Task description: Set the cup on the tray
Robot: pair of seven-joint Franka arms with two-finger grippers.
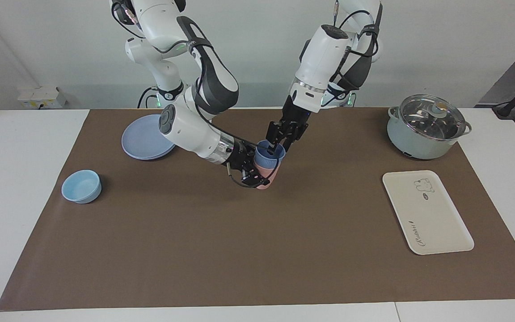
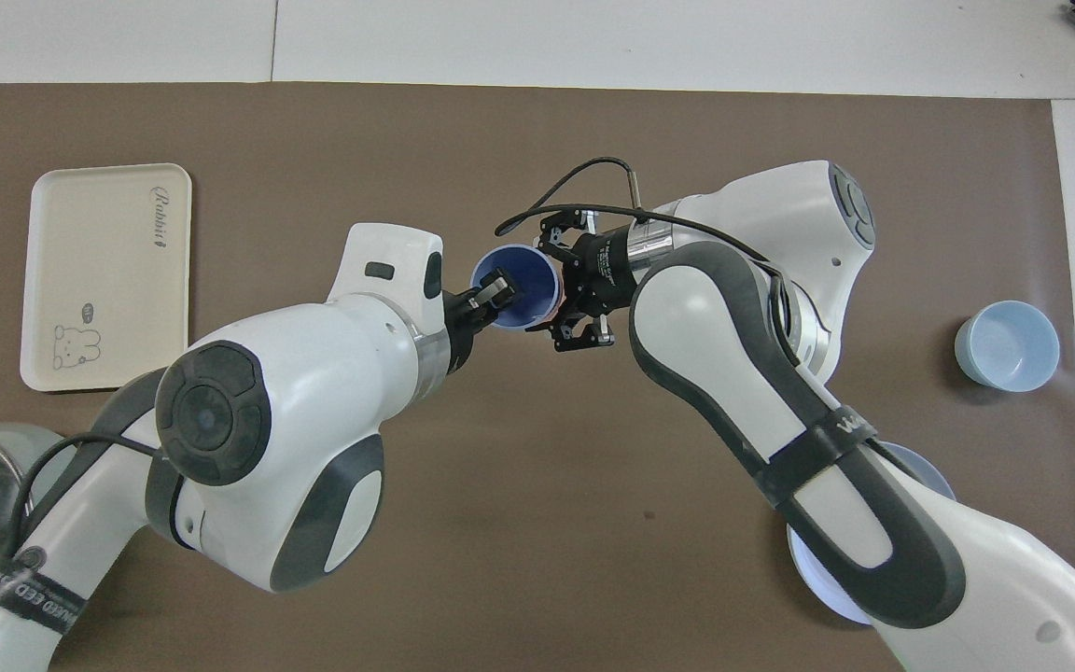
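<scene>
Straddling the cup (image 1: 268, 155) rim, left jaws.

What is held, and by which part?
Right gripper clamps the pink plastic cup by its side. Left gripper straddles the periwinkle-blue plastic tumbler rim; grip unclear.

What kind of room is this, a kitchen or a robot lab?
Most likely a robot lab set up like a pretend kitchen. Two white robot arms work at a plain table with a brown mat, and toy-like dishes are spread out: a lidded pot, a tray and a small bowl.
</scene>
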